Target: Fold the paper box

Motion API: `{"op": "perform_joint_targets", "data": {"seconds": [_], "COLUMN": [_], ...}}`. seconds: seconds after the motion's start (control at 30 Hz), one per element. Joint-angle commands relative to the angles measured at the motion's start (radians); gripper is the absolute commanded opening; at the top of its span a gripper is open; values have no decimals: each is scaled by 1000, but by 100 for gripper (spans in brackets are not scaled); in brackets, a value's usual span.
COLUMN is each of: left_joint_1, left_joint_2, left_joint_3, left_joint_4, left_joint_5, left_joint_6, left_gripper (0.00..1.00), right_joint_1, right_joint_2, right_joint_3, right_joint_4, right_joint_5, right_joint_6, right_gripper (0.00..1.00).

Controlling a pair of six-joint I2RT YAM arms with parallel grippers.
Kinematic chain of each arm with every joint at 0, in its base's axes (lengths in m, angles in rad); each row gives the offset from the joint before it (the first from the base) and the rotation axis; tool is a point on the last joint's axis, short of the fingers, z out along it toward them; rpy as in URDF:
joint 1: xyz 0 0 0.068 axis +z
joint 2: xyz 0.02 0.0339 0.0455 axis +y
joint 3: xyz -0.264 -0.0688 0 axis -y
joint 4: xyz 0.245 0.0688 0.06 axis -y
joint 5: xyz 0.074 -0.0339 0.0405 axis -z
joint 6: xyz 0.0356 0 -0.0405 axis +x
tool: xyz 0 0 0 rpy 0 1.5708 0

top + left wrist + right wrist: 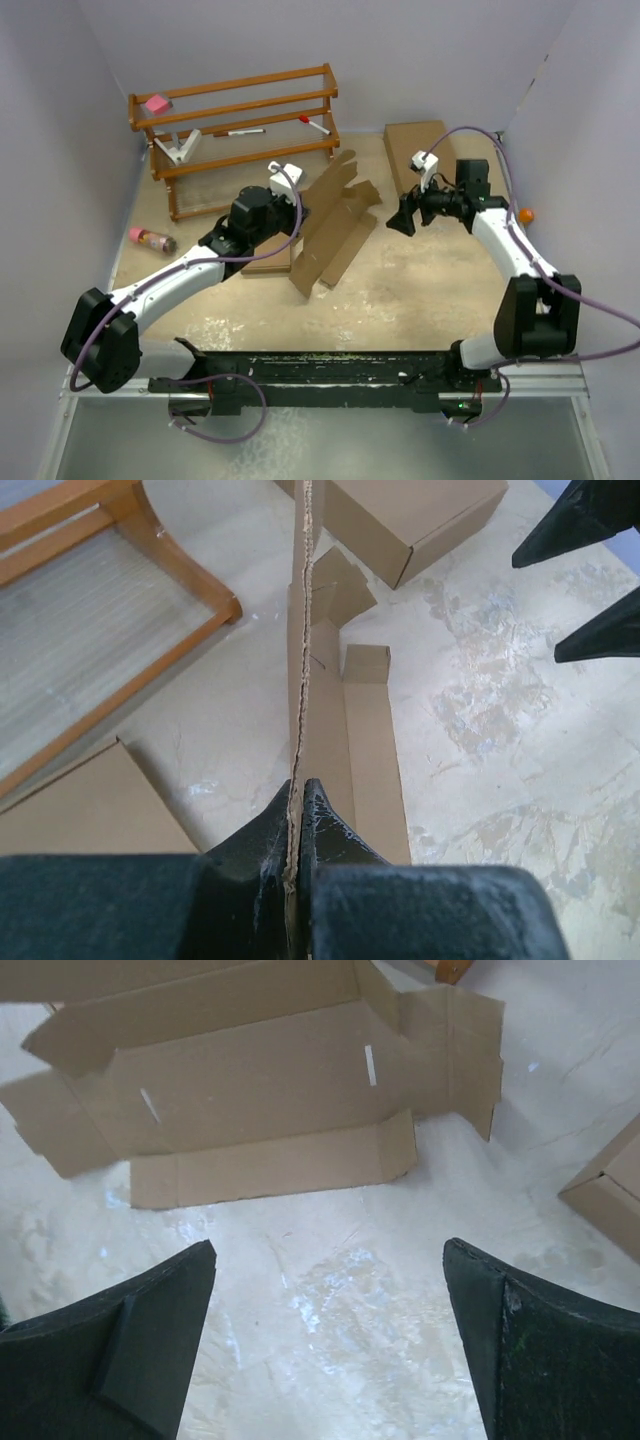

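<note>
The paper box (335, 225) is an unfolded brown cardboard blank with notched flaps and two slits, mid-table. My left gripper (297, 222) is shut on its near edge (297, 810) and holds one long panel (300, 650) upright on edge, while a lower flap (368, 750) lies on the table. My right gripper (397, 218) is open and empty just right of the blank, facing it. In the right wrist view the blank (260, 1090) stands tilted ahead of the open right gripper (328, 1247), a short gap away.
A flat brown box (415, 142) lies at the back right, also in the left wrist view (410, 520). Another flat brown cardboard (265, 265) lies under my left arm. A wooden rack (235, 125) stands back left. A pink bottle (150, 238) lies at the left.
</note>
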Motion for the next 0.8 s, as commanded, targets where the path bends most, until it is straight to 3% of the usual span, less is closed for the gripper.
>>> {"op": "perform_joint_targets", "data": {"seconds": [0.0,0.1,0.13,0.27,0.33,0.53,0.77], "left_joint_1": [-6,-7,-7,-6,-7,-7,-7], "left_joint_2": [11,6,6,2,2,-11,-43], "left_joint_3": [80,87,93,122,131,136,136], "left_joint_4": [-22,-19,-26,-49,-56,-57,-57], "left_joint_5": [79,104,111,170,197,243,302], "left_joint_6": [161,220,238,297,318,334,361], "left_gripper": [4,4,4,4,4,4,4], "right_joint_1": [14,14,14,14,14,14,14], "right_joint_2": [-148,-215,-196,-28,16,60,99], "right_joint_3": [-187,-360,-356,-214,-188,-173,-174], "right_joint_4": [284,684,721,576,572,590,645], "right_joint_5": [-59,-56,-48,-50,-32,25,110], "right_joint_6": [-75,12,8,-55,-58,-73,-12], "right_gripper": [100,100,100,93,88,85,63]}}
